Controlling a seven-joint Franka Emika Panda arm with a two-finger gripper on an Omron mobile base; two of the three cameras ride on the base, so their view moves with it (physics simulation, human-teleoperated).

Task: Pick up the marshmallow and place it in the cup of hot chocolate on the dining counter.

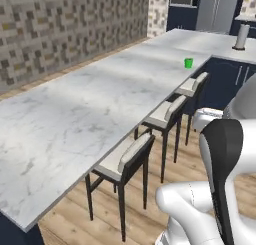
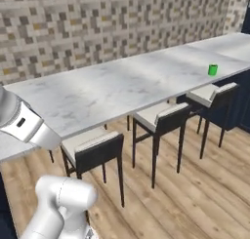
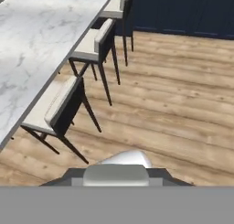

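The green cup (image 1: 188,63) is seen upright on the far bench (image 1: 75,109); the tool is closed narrowly.

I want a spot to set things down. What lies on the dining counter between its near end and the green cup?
Bare marble: in both base views nothing stands on the dining counter before the green cup.

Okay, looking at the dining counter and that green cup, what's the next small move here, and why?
Probably drive the base along the stools toward the green cup, though that's a judgement. The cup stands far down the dining counter, near its stool-side edge, well away from the arm. Whether the shut gripper holds the marshmallow can't be told from these views, so that's worth checking too.
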